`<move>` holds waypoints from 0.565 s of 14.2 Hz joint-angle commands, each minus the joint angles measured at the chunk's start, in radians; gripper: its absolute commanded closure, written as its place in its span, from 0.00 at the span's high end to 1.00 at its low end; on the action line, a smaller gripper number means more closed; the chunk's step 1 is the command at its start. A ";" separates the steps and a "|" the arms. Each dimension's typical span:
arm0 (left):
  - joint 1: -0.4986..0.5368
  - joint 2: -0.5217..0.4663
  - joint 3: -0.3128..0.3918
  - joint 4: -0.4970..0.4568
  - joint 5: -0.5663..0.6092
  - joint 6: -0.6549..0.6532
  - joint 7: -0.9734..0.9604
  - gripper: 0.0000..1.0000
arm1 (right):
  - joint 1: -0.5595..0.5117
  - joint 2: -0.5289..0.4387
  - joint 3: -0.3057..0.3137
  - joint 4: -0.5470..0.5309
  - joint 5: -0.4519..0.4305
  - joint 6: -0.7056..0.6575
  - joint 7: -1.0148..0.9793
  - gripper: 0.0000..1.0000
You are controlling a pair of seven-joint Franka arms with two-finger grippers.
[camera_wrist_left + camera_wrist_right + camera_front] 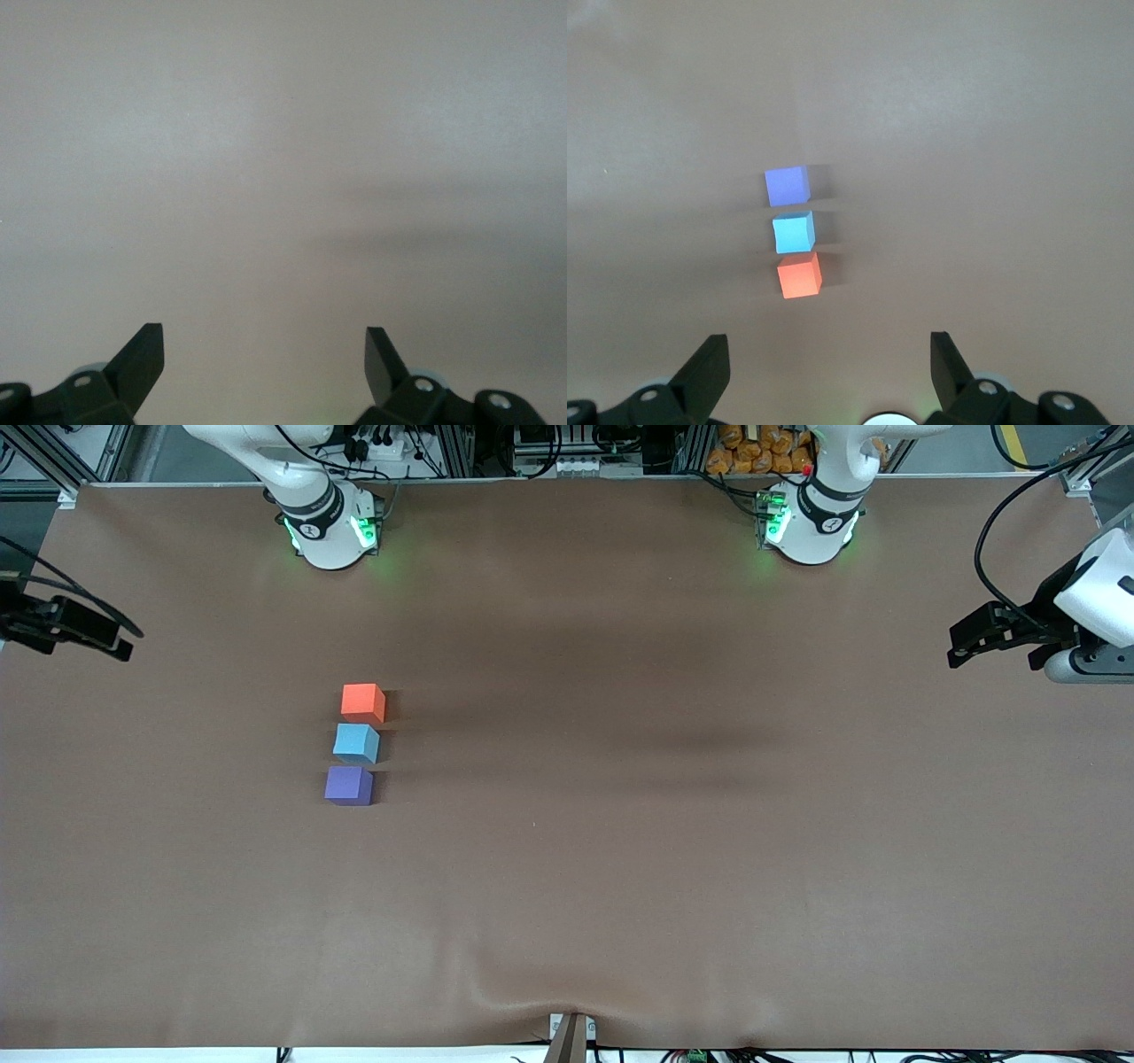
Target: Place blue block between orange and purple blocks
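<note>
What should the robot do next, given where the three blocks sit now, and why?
Probably nothing more than keeping both arms parked. The blue block already sits between the orange block and the purple block in one line. The right gripper and the left gripper are open and empty at the table's ends, so the placement looks done.

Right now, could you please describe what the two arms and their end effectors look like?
Both arms are glossy white with black joint rings and green lights glowing at their bases. Black cables trail along them. The left end effector and right end effector are black, each with two wedge-shaped fingers.
</note>
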 commanded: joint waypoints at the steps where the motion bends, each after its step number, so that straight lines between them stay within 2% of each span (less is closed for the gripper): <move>1: 0.005 -0.004 -0.004 0.008 -0.018 -0.005 0.005 1.00 | 0.035 -0.104 0.001 -0.132 -0.049 0.039 -0.006 1.00; 4: 0.005 -0.001 -0.004 0.006 -0.018 -0.005 0.005 1.00 | 0.041 -0.167 0.003 -0.228 -0.049 0.100 -0.006 1.00; 8: 0.003 0.001 -0.004 0.006 -0.016 -0.004 0.005 1.00 | 0.055 -0.158 0.001 -0.205 -0.051 0.100 -0.009 1.00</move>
